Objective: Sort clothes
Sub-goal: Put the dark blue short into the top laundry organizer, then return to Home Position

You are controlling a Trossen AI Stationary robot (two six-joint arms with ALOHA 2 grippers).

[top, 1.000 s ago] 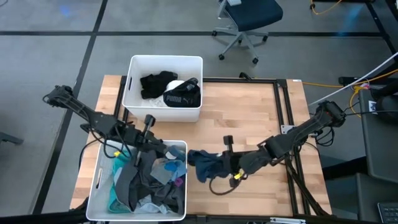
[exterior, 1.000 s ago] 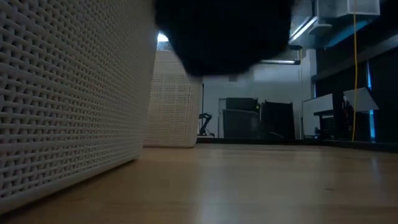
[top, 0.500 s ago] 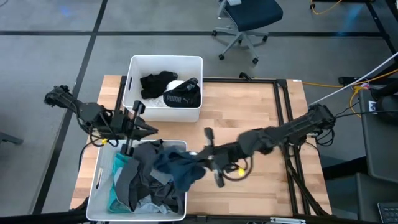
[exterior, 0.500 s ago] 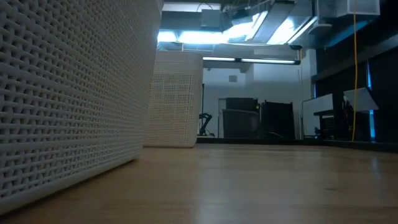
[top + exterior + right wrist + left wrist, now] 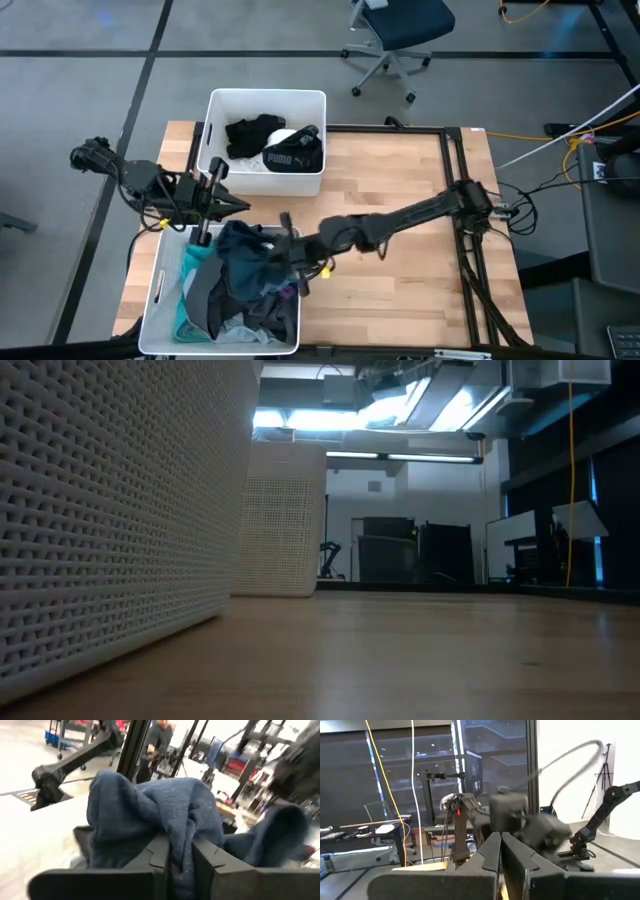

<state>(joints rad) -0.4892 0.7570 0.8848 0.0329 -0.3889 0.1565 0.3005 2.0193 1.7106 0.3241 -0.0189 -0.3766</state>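
Over the near bin [image 5: 160,290], my right gripper [image 5: 283,262] reaches in from the table side, with my right arm [image 5: 400,215] stretched high above the wooden table [image 5: 400,170]. Between my right fingers [image 5: 160,857] a fold of dark blue garment [image 5: 150,810] is pinched; the fingers stand close together with the cloth bunched between them and draped over both. In the high view this dark blue garment [image 5: 245,252] lies directly ahead of my right gripper, on top of the heap of clothes [image 5: 240,300] in teal, grey and white that fills the near bin.

My left gripper [image 5: 232,204] hovers beside the near bin's far rim, just off from my right gripper and pointing toward it. Its fingers [image 5: 492,852] are pressed together, and nothing is between them.

Beyond my left gripper stands the far bin [image 5: 265,100], which holds black garments [image 5: 250,135], one with white PUMA lettering [image 5: 292,156]. The low view shows the perforated walls of both bins, bare tabletop and the room behind. An office chair [image 5: 395,35] stands on the floor past the far bin.
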